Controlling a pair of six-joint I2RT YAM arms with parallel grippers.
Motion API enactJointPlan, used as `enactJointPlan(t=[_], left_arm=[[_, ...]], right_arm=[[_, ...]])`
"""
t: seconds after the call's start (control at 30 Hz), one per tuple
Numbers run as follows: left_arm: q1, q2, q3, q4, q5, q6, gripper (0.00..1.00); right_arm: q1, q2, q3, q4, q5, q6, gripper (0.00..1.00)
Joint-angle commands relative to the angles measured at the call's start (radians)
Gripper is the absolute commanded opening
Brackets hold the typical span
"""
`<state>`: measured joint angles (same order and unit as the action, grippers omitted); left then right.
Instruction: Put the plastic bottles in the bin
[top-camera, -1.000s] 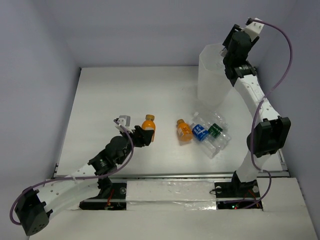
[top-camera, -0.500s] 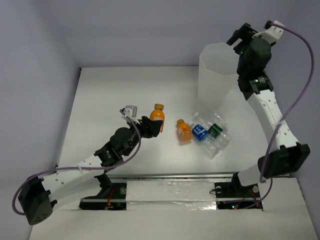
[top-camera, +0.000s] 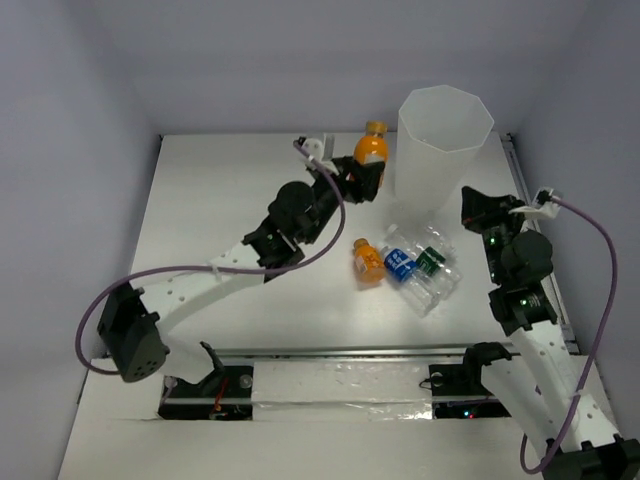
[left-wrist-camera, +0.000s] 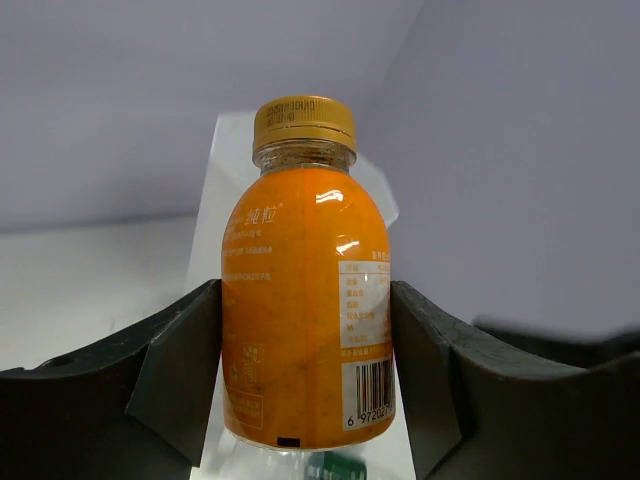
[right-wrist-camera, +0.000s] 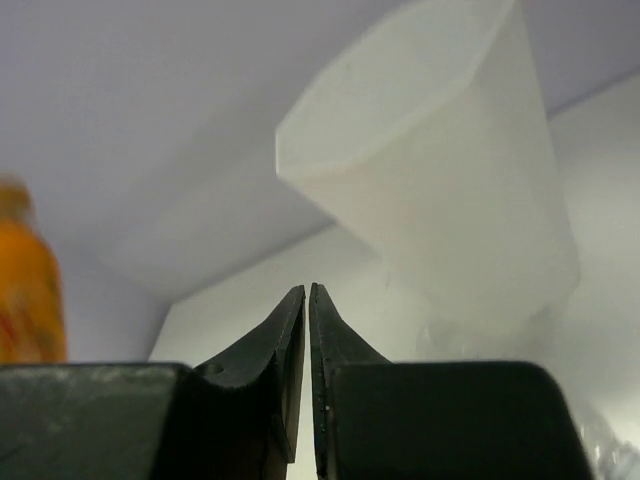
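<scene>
Just left of the bin (top-camera: 428, 168), my left gripper (top-camera: 360, 176) holds an orange bottle (top-camera: 371, 152) upright, clamped by its belly with the cap on top. To make this drop well, I judge I should carry it rightward until its base sits wholly over the mouth, clear of the faceted rim, and only then let go. At the bin's foot, on its near side, the other bottles lie huddled: a second orange one (top-camera: 368, 260), a blue-labelled one (top-camera: 400, 264) and a green-labelled one (top-camera: 430, 262). Right of the bin, my right gripper (right-wrist-camera: 308, 300) hangs pinched closed on nothing.
</scene>
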<state>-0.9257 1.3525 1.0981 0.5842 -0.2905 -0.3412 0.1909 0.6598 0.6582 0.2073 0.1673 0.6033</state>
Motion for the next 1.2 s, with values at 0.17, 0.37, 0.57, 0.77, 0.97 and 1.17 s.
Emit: enactJointPlan(t=[0.17, 0.37, 0.57, 0.77, 0.97, 1.17], left_arm=[[0.005, 0.336, 0.558, 0.039, 0.048, 0.18, 0.38], [0.033, 0.696, 1.077, -0.082, 0.097, 0.18, 0.39], [0.042, 1.022, 1.434, -0.066, 0.08, 0.202, 0.44], [0.074, 1.111, 1.445, 0.046, 0.089, 0.177, 0.85], [0.074, 0.981, 1.303, 0.06, 0.114, 0.197, 0.99], [0.074, 0.567, 0.75, 0.064, 0.028, 0.082, 0.88]], right_arm=[[0.001, -0.261, -0.209, -0.095, -0.215, 0.059, 0.11], [0.001, -0.417, -0.279, -0.16, -0.252, 0.072, 0.11], [0.001, -0.444, -0.276, -0.2, -0.287, 0.027, 0.11], [0.001, -0.433, -0.264, -0.203, -0.316, -0.008, 0.11], [0.001, -0.376, -0.266, -0.184, -0.325, -0.014, 0.12], [0.001, -0.325, -0.259, -0.175, -0.325, -0.02, 0.12]])
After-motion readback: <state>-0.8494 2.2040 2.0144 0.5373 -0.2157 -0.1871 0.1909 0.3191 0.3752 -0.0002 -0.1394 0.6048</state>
